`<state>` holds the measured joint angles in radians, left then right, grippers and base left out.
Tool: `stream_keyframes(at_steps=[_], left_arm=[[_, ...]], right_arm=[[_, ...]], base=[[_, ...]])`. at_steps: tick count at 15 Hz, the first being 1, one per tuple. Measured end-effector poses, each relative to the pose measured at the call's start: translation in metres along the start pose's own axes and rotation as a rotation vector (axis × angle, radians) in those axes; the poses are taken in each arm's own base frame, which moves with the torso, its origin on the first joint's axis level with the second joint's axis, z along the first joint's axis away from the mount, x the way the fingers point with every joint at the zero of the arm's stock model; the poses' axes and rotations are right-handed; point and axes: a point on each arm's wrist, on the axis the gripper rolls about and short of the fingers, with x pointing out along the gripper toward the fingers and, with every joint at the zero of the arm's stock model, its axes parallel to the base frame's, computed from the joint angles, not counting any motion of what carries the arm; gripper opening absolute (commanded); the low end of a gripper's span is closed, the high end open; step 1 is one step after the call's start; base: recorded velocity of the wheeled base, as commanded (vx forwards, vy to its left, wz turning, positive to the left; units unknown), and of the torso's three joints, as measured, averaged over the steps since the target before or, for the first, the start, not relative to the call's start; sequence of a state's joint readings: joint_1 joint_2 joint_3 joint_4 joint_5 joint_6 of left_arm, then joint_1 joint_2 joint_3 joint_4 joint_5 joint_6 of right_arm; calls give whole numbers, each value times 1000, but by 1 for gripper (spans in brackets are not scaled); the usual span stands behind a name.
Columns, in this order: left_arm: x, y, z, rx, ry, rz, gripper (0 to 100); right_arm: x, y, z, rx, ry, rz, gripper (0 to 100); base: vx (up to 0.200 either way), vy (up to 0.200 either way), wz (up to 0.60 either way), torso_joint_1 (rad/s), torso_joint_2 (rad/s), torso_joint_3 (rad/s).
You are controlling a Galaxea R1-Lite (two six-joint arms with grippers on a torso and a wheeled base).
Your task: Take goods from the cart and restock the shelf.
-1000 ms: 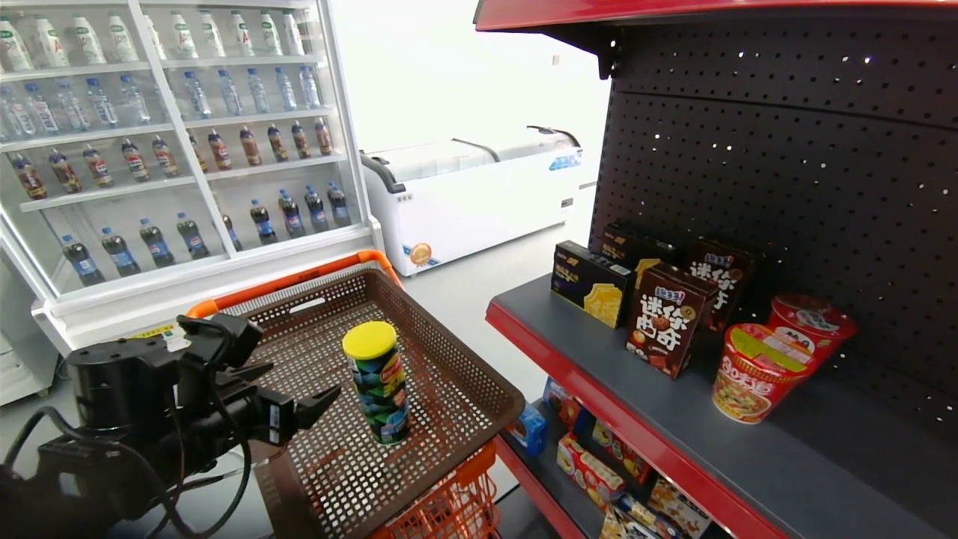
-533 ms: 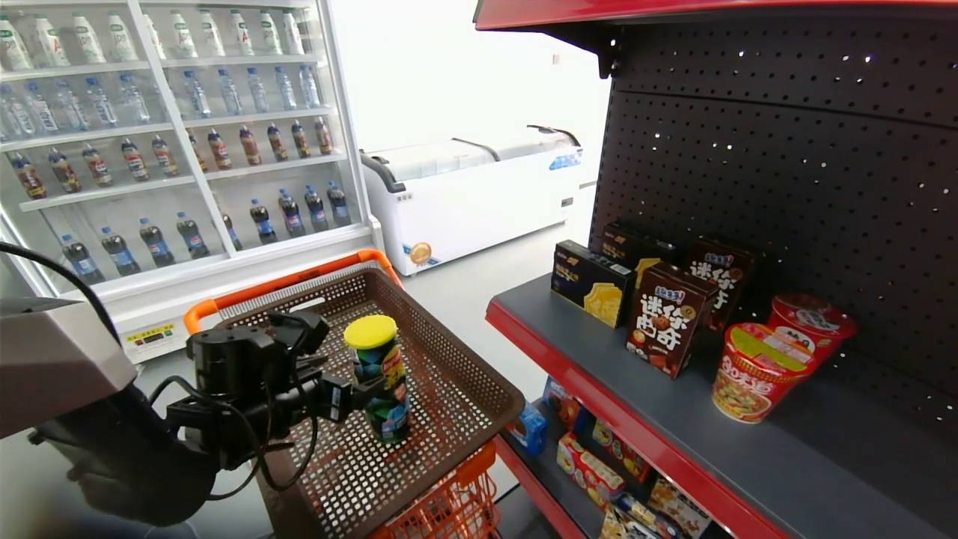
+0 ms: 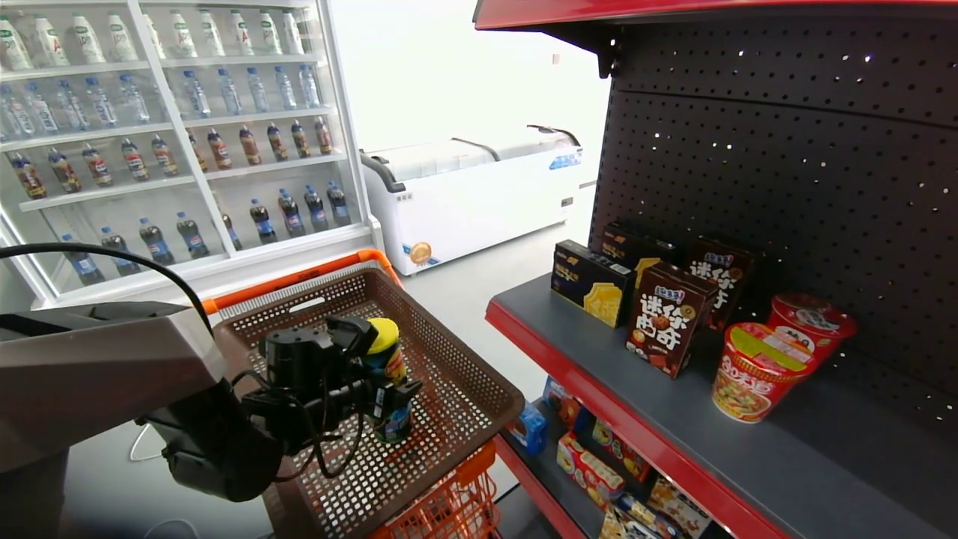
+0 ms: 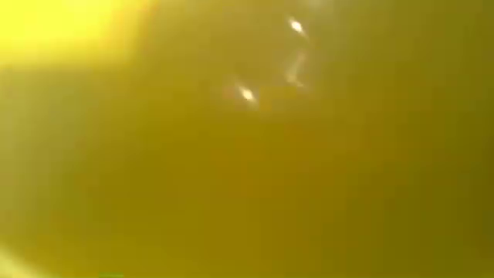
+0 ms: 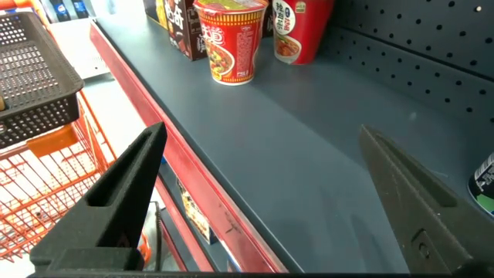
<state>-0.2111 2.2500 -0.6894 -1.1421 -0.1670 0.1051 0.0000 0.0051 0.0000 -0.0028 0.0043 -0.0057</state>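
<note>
A tall can with a yellow lid point(image 3: 387, 335) stands upright in the brown perforated basket point(image 3: 464, 389) on top of the orange cart point(image 3: 449, 509). My left gripper point(image 3: 385, 393) is down in the basket, right at the can and around its middle; the can's lower part is partly hidden behind it. Yellow from the lid point(image 4: 247, 154) covers the left wrist view. My right gripper point(image 5: 261, 133) hangs open over the grey shelf board point(image 5: 309, 170), with nothing between its fingers.
On the shelf point(image 3: 673, 427) stand dark snack boxes point(image 3: 666, 318) and two cup noodles point(image 3: 756, 372); bare board lies in front and to their right. More goods fill the lower shelf point(image 3: 591, 464). A drinks fridge point(image 3: 150, 150) and a chest freezer point(image 3: 479, 195) stand behind.
My left arm has swung rightward into the basket, and its gripper went from beside the can to around it. The can and the shelf goods have not moved.
</note>
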Motion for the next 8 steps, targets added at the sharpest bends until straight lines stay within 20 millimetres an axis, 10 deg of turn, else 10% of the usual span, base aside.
stream_keyframes(at_steps=[1,2,8], left_arm=[[5,-1,1,3,-5,-4,100],[9,-2,1,5,-11,-9,0],[-2,-10,14,17,-33,-23,0]], right_arm=[[0,0,0,0,0,0,100],[0,0,0,0,0,0,100],[0,0,0,0,0,0,100]], base=[[0,0,0,0,0,0],[0,0,0,0,0,0],[0,0,0,0,0,0]])
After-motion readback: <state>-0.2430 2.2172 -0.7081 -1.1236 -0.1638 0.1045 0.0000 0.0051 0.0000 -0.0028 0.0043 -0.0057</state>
